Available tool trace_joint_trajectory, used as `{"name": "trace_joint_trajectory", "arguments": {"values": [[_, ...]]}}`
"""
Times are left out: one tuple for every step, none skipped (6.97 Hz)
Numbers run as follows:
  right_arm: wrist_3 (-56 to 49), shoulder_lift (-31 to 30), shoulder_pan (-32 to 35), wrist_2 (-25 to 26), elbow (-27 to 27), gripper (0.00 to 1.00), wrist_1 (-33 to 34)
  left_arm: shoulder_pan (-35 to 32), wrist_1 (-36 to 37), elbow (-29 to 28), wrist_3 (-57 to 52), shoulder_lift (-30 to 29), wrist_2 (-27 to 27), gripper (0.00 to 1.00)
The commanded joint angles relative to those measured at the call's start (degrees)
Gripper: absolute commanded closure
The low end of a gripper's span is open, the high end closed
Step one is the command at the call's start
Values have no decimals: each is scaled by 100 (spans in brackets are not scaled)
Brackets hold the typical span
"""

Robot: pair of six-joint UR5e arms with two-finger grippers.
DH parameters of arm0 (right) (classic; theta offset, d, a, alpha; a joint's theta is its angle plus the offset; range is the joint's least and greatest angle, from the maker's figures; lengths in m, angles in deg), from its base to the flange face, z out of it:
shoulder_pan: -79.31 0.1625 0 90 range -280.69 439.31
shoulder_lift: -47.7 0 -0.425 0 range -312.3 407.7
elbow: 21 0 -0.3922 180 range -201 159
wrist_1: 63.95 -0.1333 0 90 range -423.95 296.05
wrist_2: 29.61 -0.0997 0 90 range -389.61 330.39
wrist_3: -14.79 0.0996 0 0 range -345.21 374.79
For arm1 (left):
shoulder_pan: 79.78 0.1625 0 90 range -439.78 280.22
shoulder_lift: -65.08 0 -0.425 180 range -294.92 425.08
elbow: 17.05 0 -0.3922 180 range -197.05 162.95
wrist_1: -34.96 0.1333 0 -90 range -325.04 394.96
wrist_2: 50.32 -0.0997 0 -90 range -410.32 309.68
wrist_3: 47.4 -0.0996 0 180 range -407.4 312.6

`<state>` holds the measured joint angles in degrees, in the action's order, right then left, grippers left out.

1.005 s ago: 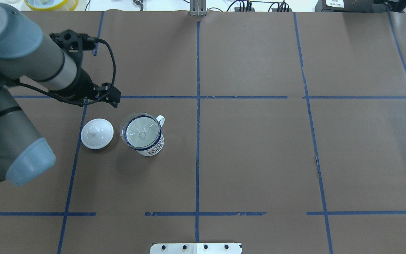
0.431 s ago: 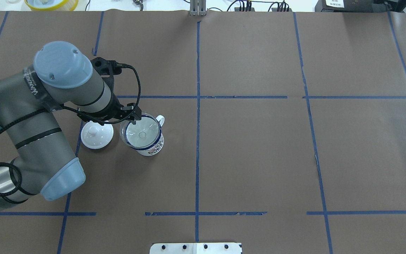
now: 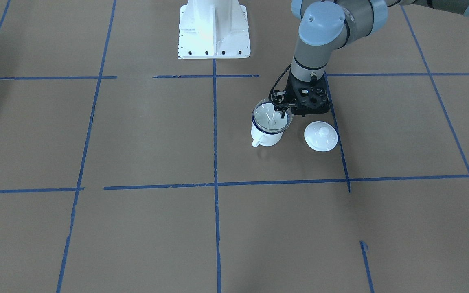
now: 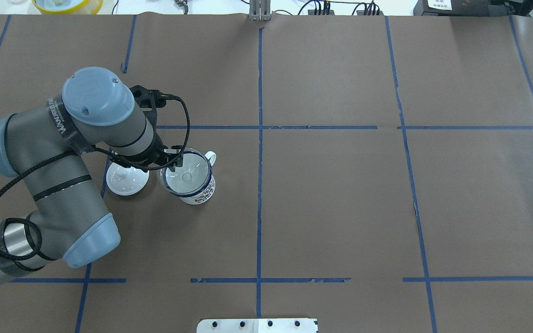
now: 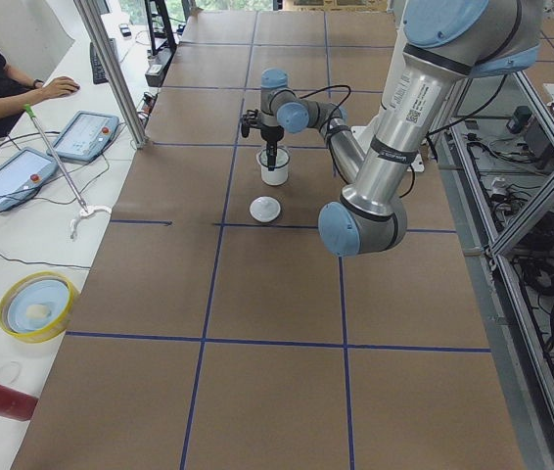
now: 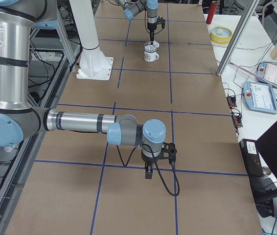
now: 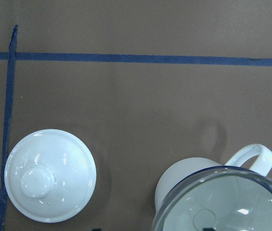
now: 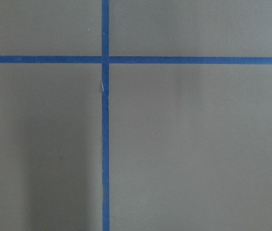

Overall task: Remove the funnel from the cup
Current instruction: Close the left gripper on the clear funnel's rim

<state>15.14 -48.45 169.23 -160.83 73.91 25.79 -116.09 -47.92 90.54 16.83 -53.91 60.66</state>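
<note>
The clear funnel (image 4: 186,175) sits in the white mug with a dark blue rim (image 4: 200,194); the mug's handle points to the far right. My left gripper (image 4: 174,160) is closing and hangs over the funnel's left rim, one finger inside and one outside. The front view shows the funnel (image 3: 270,118), the mug (image 3: 265,138) and the gripper (image 3: 282,109). The left wrist view shows the funnel (image 7: 222,202) and the mug (image 7: 181,177) at the bottom. My right gripper (image 6: 148,172) shows only in the right side view, over bare table; I cannot tell its state.
A white knobbed lid (image 4: 125,181) lies just left of the mug, partly under my left wrist; it also shows in the front view (image 3: 321,136) and the left wrist view (image 7: 49,175). Blue tape lines cross the brown table cover (image 4: 340,199).
My left arm has swung forward and right. Its gripper has moved from behind the lid to the funnel's left rim and come lower. Mug, funnel and lid have not moved.
</note>
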Motion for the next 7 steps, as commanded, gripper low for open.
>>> {"name": "trace_joint_trajectory", "arguments": {"values": [[0, 0, 0, 0, 0, 0, 0, 27, 0, -10, -6, -1, -5, 64], [0, 0, 0, 0, 0, 0, 0, 27, 0, 8, -15, -1, -6, 73], [0, 0, 0, 0, -8, 0, 0, 27, 0, 17, -15, -1, -6, 81], [0, 0, 0, 0, -8, 0, 0, 27, 0, 43, -41, -1, 3, 88], [0, 0, 0, 0, 0, 0, 0, 27, 0, 52, -50, -1, 3, 95], [0, 0, 0, 0, -8, 0, 0, 19, -9, 43, -59, 8, 3, 99], [0, 0, 0, 0, -8, 0, 0, 19, -9, 60, -76, 8, 3, 100]]}}
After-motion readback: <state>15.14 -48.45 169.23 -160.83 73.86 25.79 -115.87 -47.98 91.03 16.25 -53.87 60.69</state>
